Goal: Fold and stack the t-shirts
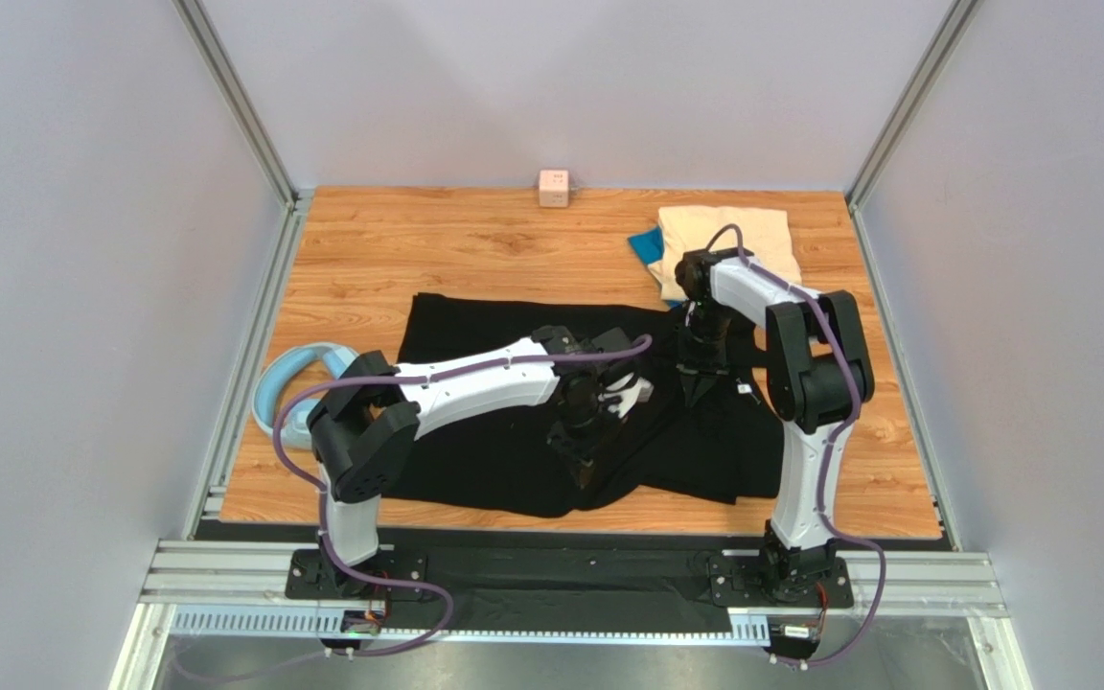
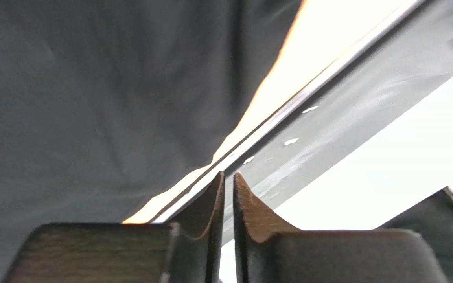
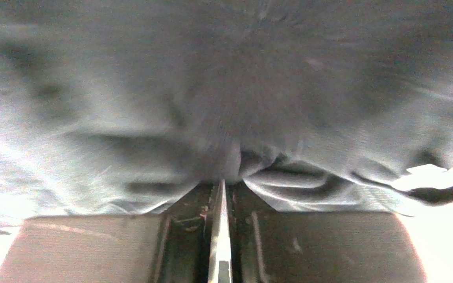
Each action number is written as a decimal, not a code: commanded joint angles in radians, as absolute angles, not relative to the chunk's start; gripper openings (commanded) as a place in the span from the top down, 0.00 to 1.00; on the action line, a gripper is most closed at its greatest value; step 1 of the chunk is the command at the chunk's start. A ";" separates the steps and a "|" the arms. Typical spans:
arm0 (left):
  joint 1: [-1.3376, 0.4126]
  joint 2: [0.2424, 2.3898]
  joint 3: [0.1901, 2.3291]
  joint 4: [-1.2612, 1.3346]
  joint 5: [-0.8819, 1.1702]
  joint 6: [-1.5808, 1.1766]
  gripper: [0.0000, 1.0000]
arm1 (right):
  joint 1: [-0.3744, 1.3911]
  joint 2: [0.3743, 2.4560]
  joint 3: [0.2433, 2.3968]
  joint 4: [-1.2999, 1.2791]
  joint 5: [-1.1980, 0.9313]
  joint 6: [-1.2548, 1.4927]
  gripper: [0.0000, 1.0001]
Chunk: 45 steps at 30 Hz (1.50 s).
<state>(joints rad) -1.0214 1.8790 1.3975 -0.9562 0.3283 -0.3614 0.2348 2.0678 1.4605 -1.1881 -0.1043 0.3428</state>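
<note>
The black t-shirt [image 1: 472, 460] lies spread across the middle of the wooden table. It fills the left of the left wrist view [image 2: 93, 88] and nearly all of the right wrist view [image 3: 211, 88]. My left gripper [image 1: 582, 431] [image 2: 229, 174] hangs over the middle of the shirt's front edge, open by a narrow slit with nothing between its fingers. My right gripper [image 1: 698, 377] [image 3: 226, 180] is down on the shirt's right part, and a pucker of black cloth gathers at its tips. A folded cream-beige t-shirt [image 1: 728, 242] lies at the back right, with a bright blue t-shirt [image 1: 644, 247] showing at its left edge.
A light-blue plastic ring [image 1: 292, 381] lies at the table's left edge. A small pink cube [image 1: 554, 187] stands against the back wall. Metal rails [image 1: 248, 360] border the wooden table [image 1: 371, 245], and grey walls close it in.
</note>
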 commanded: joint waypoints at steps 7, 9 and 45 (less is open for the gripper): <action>-1.069 2.060 1.797 -0.979 0.403 -0.269 0.78 | 0.192 1.868 1.401 -1.065 -0.054 0.389 0.84; -1.087 2.106 1.845 -0.971 0.420 -0.246 0.81 | 0.167 1.873 1.375 -1.039 -0.089 0.403 0.85; -0.839 1.864 1.505 -0.795 0.235 -0.368 0.80 | -0.080 1.172 0.784 -1.256 -0.383 0.482 0.68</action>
